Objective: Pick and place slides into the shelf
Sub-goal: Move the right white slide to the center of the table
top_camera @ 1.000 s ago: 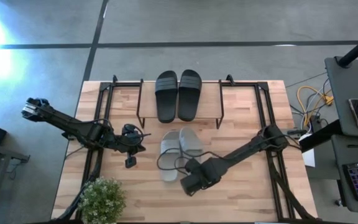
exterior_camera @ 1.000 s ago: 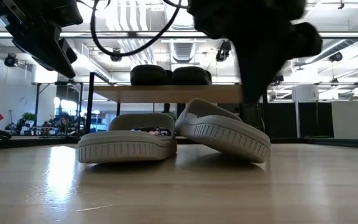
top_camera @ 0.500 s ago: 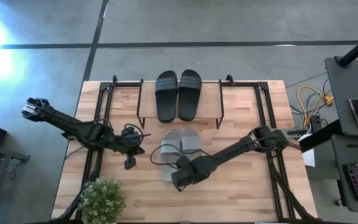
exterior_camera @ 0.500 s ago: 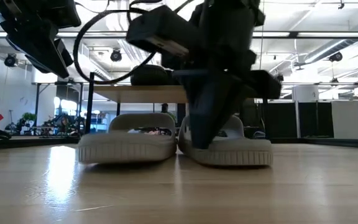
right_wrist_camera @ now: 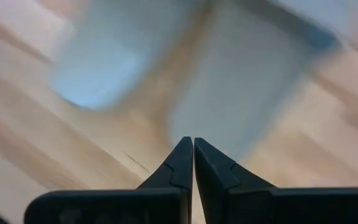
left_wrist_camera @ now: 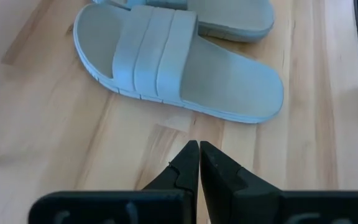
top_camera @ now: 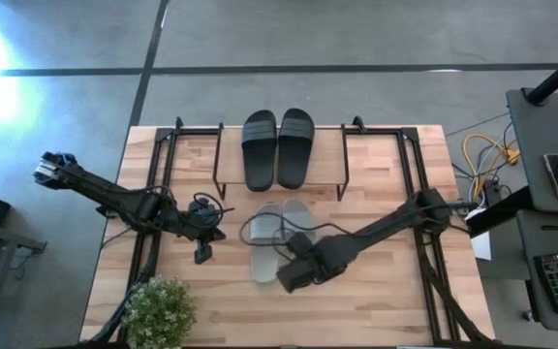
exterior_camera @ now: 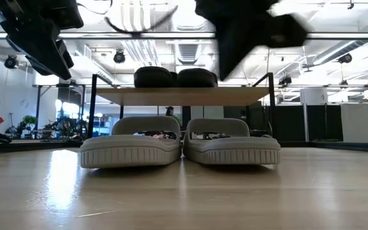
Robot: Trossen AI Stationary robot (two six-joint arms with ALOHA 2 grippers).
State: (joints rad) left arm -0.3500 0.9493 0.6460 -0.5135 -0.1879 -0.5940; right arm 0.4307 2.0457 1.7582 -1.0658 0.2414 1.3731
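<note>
Two black slides lie side by side on the shelf's wood top, also seen as the black slides in the low view. Two pale grey-green slides rest flat on their soles on the table in front of the shelf, side by side. My right gripper is shut and hangs above the near ends of the pale slides, clear of them. My left gripper is shut and waits in the air left of the left pale slide.
A potted plant stands at the table's near left corner. Black metal frame rails run along the table on both sides of the shelf. A black cable loops over the pale slides. Bare wood lies near the front edge.
The right pale slide, first tipped and leaning on the left one, now lies flat beside it. My right gripper came down to that slide, moving toward the table's left, then rose clear of it.
</note>
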